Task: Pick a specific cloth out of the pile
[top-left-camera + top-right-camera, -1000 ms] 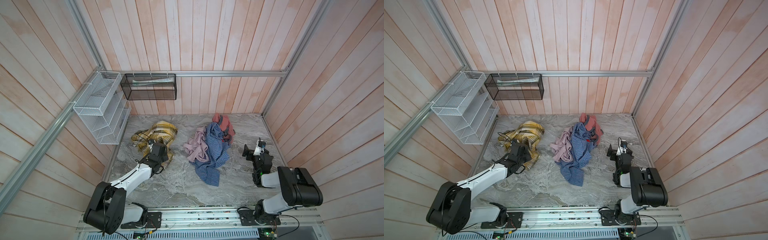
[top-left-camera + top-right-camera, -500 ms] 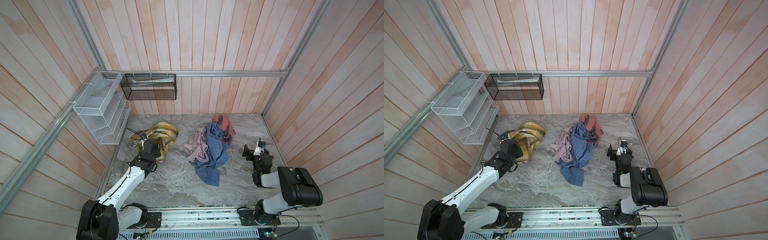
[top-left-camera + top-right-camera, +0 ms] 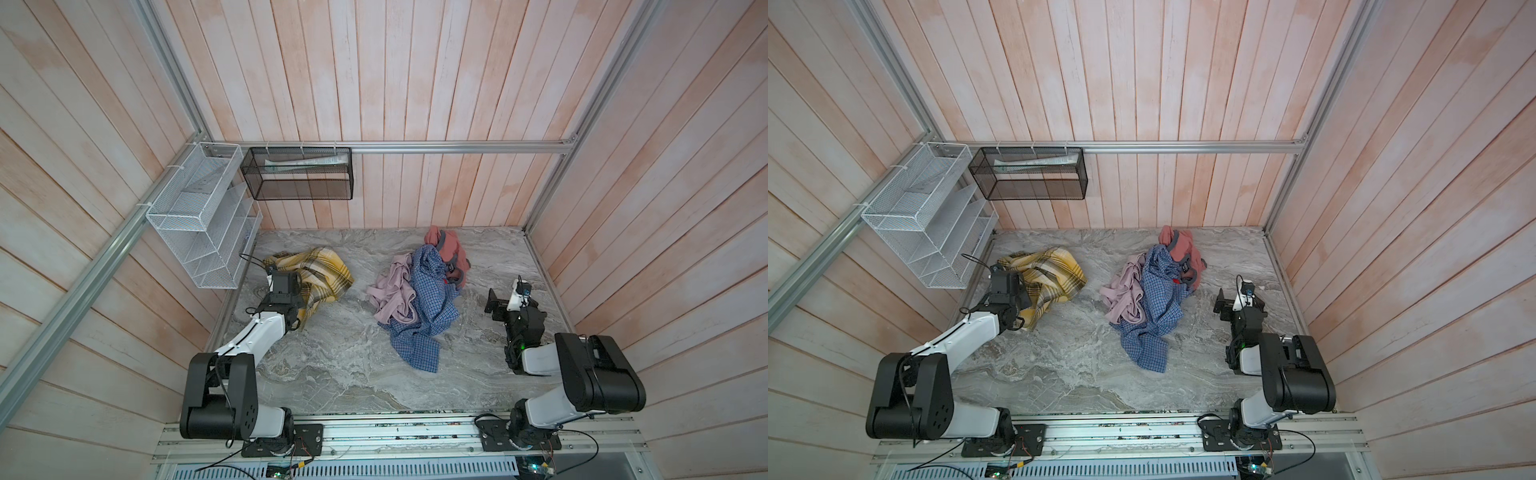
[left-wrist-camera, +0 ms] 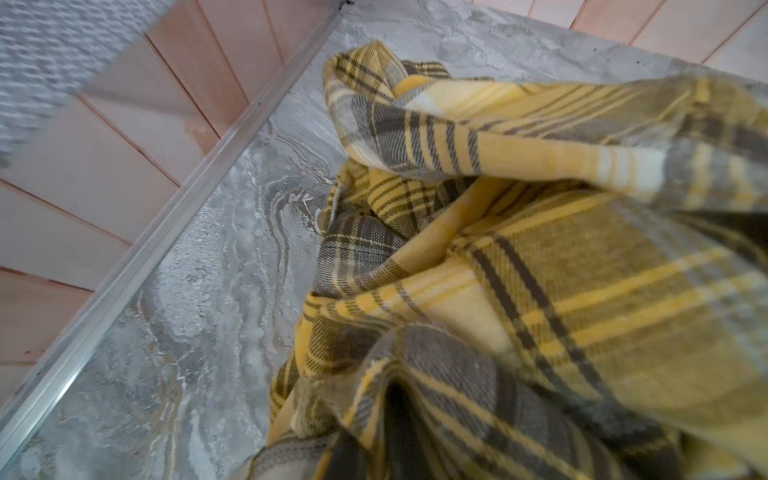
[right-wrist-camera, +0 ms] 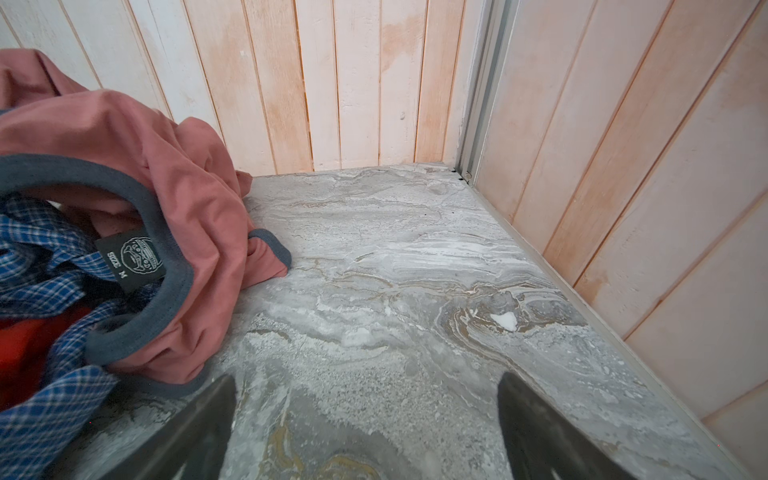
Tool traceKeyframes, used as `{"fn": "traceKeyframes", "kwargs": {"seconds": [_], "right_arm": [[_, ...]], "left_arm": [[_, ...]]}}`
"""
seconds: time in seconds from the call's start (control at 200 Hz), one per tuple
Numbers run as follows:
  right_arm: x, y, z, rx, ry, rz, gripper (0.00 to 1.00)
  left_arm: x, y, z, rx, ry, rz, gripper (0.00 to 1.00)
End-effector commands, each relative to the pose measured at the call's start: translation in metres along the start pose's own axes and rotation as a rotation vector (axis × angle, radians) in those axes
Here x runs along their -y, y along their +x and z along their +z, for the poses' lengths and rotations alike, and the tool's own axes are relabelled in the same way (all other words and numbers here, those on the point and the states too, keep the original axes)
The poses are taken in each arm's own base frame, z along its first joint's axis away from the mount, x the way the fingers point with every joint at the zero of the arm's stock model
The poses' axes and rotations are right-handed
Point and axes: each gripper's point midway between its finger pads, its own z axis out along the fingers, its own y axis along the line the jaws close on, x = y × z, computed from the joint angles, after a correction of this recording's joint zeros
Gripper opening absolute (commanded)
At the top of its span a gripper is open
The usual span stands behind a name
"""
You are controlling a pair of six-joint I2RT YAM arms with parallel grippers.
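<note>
The cloth [image 3: 320,272] [image 3: 1054,274], mustard-yellow plaid with grey and white stripes, lies crumpled at the left of the marble floor, apart from the pile [image 3: 419,299] [image 3: 1150,291] of pale pink, blue checked and salmon-red garments. My left gripper [image 3: 289,282] [image 3: 1007,286] sits at the cloth's left edge. In the left wrist view the plaid folds [image 4: 540,291] rise up and cover the jaws, so their state is hidden. My right gripper [image 3: 509,303] [image 5: 365,386] hangs open above bare floor to the right of the pile, beside the salmon garment [image 5: 145,166], holding nothing.
A white wire rack [image 3: 199,232] hangs on the left wall close above the left gripper. A black mesh basket [image 3: 299,174] hangs on the back wall. Wooden walls with an aluminium edge strip [image 4: 166,232] enclose the floor on three sides.
The left arm swung left and back towards the left wall, dragging the plaid cloth with it, so the cloth now lies more bunched. The right arm stayed still.
</note>
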Motion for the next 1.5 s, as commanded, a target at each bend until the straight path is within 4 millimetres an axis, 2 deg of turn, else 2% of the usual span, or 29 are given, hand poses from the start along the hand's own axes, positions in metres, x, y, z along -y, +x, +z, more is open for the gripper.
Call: {"fn": "traceKeyframes", "kwargs": {"seconds": [0.0,0.265,0.435,0.75,0.961,1.026,1.161,1.346,1.436,1.496], "right_arm": [[0.000,-0.010,0.002,0.023,-0.005,0.007,0.98],[0.000,-0.010,0.002,0.024,-0.005,0.007,0.98],[-0.001,-0.010,0.002,0.025,-0.006,0.006,0.98],[0.000,-0.010,0.002,0.024,-0.006,0.006,0.98],[0.000,-0.010,0.002,0.025,-0.006,0.007,0.98],[0.000,-0.010,0.002,0.024,-0.006,0.007,0.98],[-0.001,-0.010,0.002,0.024,-0.007,0.006,0.98],[0.000,-0.010,0.002,0.023,-0.006,0.007,0.98],[0.000,-0.010,0.002,0.024,-0.006,0.006,0.98],[0.000,-0.010,0.002,0.025,-0.006,0.007,0.98]], "left_arm": [[0.007,0.003,0.005,0.006,0.048,-0.018,0.33],[0.006,0.007,0.014,-0.028,0.041,-0.003,0.81],[-0.010,0.004,0.005,-0.035,-0.040,-0.009,1.00],[-0.025,-0.025,-0.052,0.142,-0.002,-0.127,1.00],[-0.014,-0.015,-0.086,0.237,-0.021,-0.084,1.00],[-0.009,-0.011,-0.091,0.264,0.004,-0.081,1.00],[0.014,-0.007,-0.098,0.370,0.163,-0.009,1.00],[0.020,-0.015,-0.099,0.540,0.167,0.142,1.00],[0.022,-0.023,-0.106,0.665,0.193,0.147,1.00],[0.024,-0.023,-0.100,0.685,0.211,0.159,1.00]]}}
